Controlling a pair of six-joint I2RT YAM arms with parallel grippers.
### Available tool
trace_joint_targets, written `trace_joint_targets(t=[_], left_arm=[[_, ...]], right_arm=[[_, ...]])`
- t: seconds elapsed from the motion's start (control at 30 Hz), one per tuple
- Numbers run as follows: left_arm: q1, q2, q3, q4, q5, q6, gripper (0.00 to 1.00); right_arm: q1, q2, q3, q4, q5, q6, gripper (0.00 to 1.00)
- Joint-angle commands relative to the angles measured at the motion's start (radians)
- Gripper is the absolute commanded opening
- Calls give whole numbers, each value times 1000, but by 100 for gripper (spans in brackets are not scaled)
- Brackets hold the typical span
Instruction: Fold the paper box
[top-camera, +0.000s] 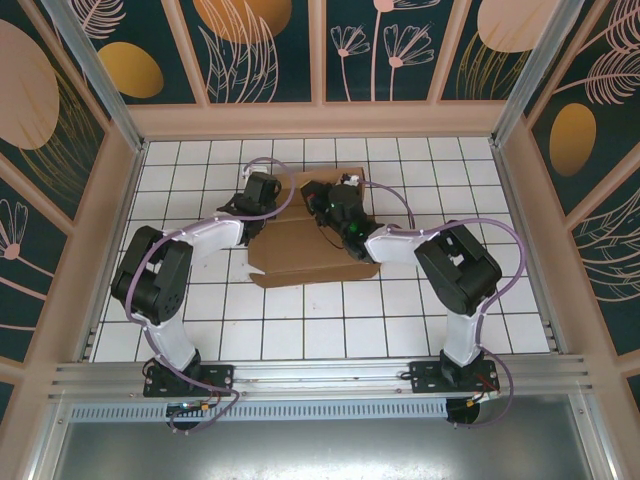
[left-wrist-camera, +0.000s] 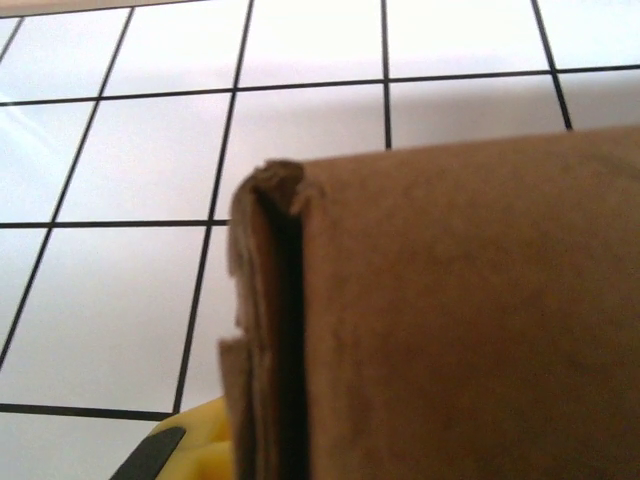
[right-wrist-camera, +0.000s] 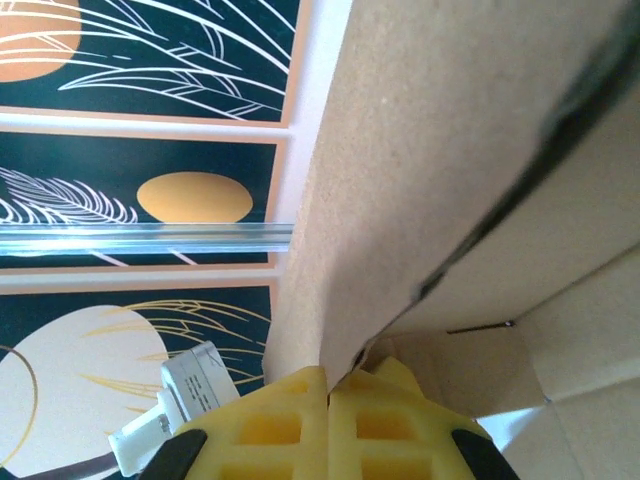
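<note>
Right wrist: claw on paper box

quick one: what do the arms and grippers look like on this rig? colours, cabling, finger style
Left arm and right arm: white links, bulky black joint housings, black base mounts. A lilac cable loops along each. Right gripper: yellow fingers moulded with square waffle pockets, black trim at the base. Left gripper: black body, same yellow finger.
</note>
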Motion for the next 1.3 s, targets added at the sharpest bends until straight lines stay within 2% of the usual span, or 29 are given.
trace_joint_targets(t=[0.0, 0.07, 0.13, 0.23, 0.3, 0.4, 0.5, 0.6, 0.73, 0.8, 0.93, 0.97, 1.03, 1.1, 1.17, 1.2, 1.27], left_arm=[[29, 30, 39, -43, -192, -21, 0], [23, 34, 49, -44, -188, -31, 0], [23, 25, 46, -39, -174, -57, 4], [23, -13, -5, 25, -98, -90, 21], [25, -30, -38, 63, -7, -97, 32], [25, -49, -77, 95, 78, -103, 40], [26, -60, -101, 125, 86, -99, 46], [31, -72, -101, 135, 102, -105, 51], [35, -204, -175, 157, 112, -139, 61], [40, -297, -228, 179, 125, -157, 63], [46, -457, -322, 216, 266, -166, 63], [46, -491, -332, 205, 279, -171, 63], [57, -544, -340, 168, 253, -201, 65], [105, -567, -329, 111, 213, -284, 71], [175, -559, -323, 106, 276, -355, 72], [202, -544, -320, 120, 314, -376, 73], [219, -498, -294, 136, 368, -391, 75]], right_arm=[[6, -33, 6, -112, 71, 9, 0], [7, -32, 8, -107, 70, 3, 0], [5, -29, 5, -99, 67, 4, 1], [-12, -18, -22, -41, 40, 0, 2], [-33, 0, -48, 33, -6, 19, 3], [-67, 37, -79, 192, -106, 33, 6], [-84, 40, -86, 255, -173, -6, 12], [-89, -16, -100, 208, -166, -105, 21], [-107, -115, -136, 132, -129, -215, 32], [-132, -167, -150, 85, -133, -280, 35], [-181, -253, -174, 43, -189, -422, 41], [-222, -270, -159, 6, -207, -479, 48], [-262, -279, -94, -131, -231, -588, 53], [-293, -270, -20, -265, -205, -735, 62], [-319, -243, 47, -354, -174, -831, 71], [-334, -218, 78, -377, -193, -865, 76], [-364, -159, 157, -449, -249, -892, 79]])
